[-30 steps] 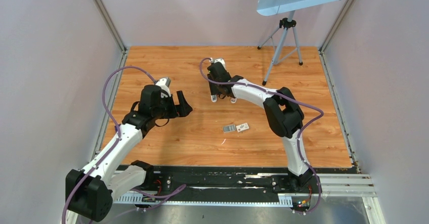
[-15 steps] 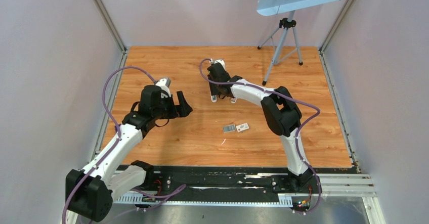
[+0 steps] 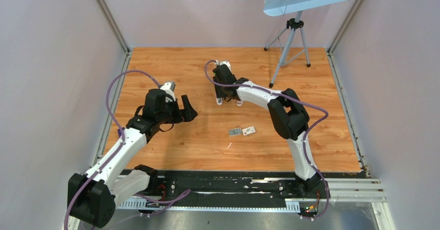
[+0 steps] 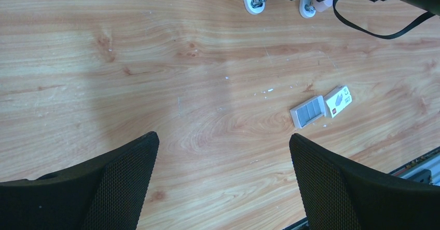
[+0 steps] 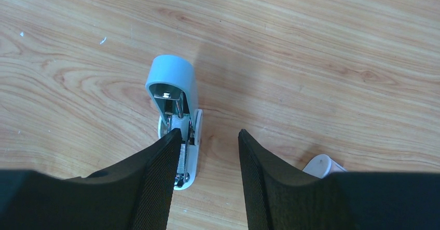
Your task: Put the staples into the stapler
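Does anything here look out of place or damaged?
Small pale flecks lie scattered on the table near the staples; they look like stray bits. The stapler gapes open, which suits loading. Nothing looks damaged.

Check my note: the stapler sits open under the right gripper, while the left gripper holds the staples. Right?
The left gripper is open and empty; the staples lie in a white tray on the table, as the left wrist view shows. The stapler does sit open under the right gripper.
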### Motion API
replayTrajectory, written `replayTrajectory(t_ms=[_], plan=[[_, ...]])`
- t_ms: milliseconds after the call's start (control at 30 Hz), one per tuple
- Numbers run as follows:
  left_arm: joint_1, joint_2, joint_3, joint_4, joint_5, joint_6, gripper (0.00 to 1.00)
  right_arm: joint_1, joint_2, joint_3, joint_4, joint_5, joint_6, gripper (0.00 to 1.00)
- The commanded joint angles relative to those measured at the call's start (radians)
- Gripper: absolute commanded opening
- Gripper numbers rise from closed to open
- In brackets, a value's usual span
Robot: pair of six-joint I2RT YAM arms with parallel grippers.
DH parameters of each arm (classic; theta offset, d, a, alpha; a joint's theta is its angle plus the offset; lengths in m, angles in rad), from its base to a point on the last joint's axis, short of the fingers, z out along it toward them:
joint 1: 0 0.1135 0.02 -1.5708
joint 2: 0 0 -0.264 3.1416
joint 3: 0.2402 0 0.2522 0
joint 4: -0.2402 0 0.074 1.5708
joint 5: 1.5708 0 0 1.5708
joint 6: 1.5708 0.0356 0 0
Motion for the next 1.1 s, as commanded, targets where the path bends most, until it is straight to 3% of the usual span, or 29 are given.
replayTrajectory(t_ms=[0,600,767,967,1067], plan=[[0.001,-0.009,-0.022,0.033,0.016,-0.013,0.98,-0.011,0.006,-0.014,-0.001,-0.015,0.003,0.48],[0.001,0.003,-0.041,0.081,0.019,-0.036,0.94,-0.010,-0.054,-0.035,-0.003,-0.023,-0.001,0.48],[0.001,0.074,-0.031,0.154,0.021,-0.091,0.88,-0.023,-0.107,-0.033,0.004,-0.071,-0.012,0.47],[0.001,0.219,0.033,0.296,0.005,-0.175,0.80,-0.052,-0.131,-0.058,0.016,-0.176,0.000,0.40],[0.002,0.318,0.086,0.360,-0.009,-0.190,0.77,-0.077,-0.120,-0.052,0.016,-0.278,0.008,0.40]])
